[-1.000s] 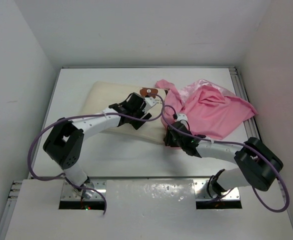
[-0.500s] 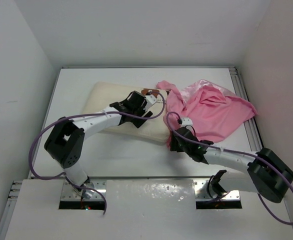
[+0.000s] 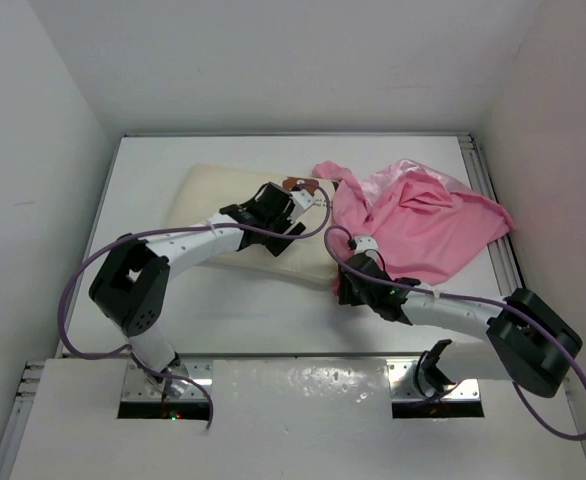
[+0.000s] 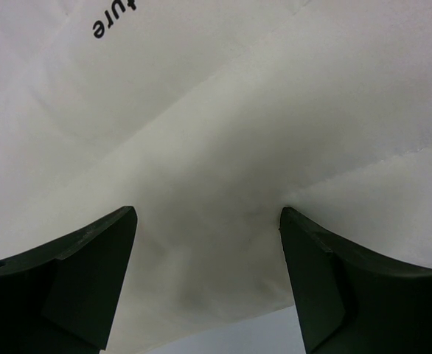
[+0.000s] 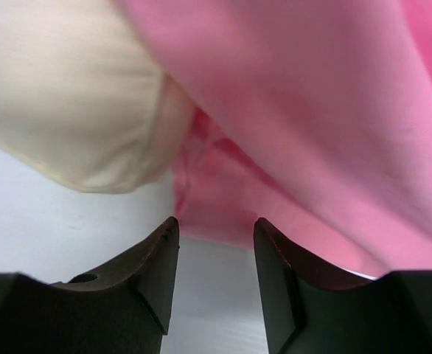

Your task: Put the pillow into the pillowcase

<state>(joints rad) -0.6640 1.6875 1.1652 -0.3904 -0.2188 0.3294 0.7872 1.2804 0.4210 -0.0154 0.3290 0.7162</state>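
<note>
The cream pillow (image 3: 208, 190) lies left of centre on the table, its brown mark (image 3: 298, 183) near the far right corner. My left gripper (image 3: 295, 207) sits on its right part. In the left wrist view the jaws (image 4: 207, 214) stand wide with plump pillow fabric (image 4: 223, 147) bulging between them and creasing at the right fingertip (image 4: 293, 225). The crumpled pink pillowcase (image 3: 423, 215) lies to the right, touching the pillow. My right gripper (image 3: 342, 288) is low at the pillow's near right corner (image 5: 91, 110). It is open (image 5: 216, 221), and the pillowcase hem (image 5: 223, 214) lies just ahead of its tips.
White walls enclose the table on three sides, and a metal rail (image 3: 493, 200) runs along the right edge. Bare table (image 3: 243, 310) lies between the pillow and the arm bases. Purple cables (image 3: 73, 290) loop off both arms.
My right gripper has drawn back a little toward the near edge, and its elbow swung outward, then partly back. My left gripper stayed almost still on the pillow.
</note>
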